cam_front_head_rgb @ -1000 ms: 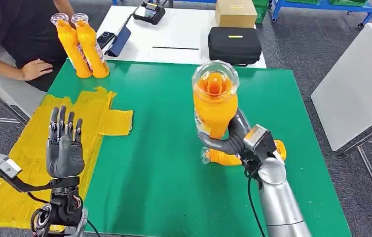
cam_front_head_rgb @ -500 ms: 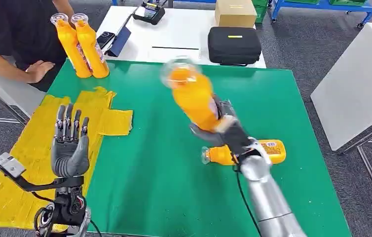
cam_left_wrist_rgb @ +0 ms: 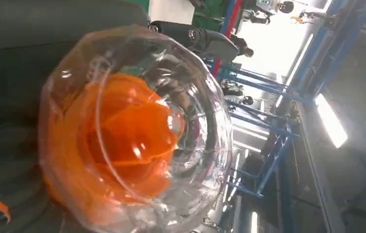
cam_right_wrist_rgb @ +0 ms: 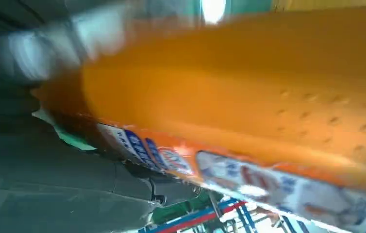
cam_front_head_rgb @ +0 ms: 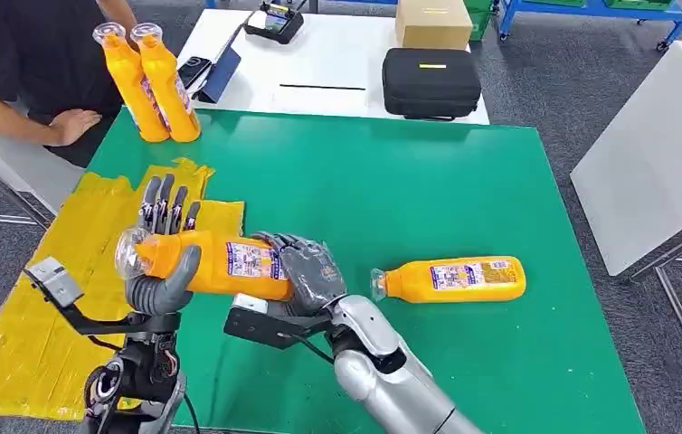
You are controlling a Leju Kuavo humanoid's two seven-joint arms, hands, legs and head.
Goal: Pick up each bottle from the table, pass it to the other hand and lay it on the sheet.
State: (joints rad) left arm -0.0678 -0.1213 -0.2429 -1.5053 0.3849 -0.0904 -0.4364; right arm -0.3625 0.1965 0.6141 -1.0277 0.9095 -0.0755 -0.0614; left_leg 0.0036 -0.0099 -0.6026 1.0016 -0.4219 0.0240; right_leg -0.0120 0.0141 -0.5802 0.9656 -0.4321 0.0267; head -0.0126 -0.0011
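My right hand grips an orange bottle around its labelled lower half and holds it level above the edge of the yellow sheet. Its clear-capped neck lies in my left hand, whose fingers stand straight up behind it while the thumb curves in front. The cap end looms close in the left wrist view, and the orange body crosses the right wrist view. Another orange bottle lies on its side on the green table. Two more bottles stand upright at the far left corner.
A person in a dark top stands at the far left with a hand resting by the table corner. Behind the green table a white table carries a black case, a cardboard box and small devices.
My right arm has swung the bottle from upright at mid-table down and left until it lies level in my left palm. My left hand rose slightly toward it.
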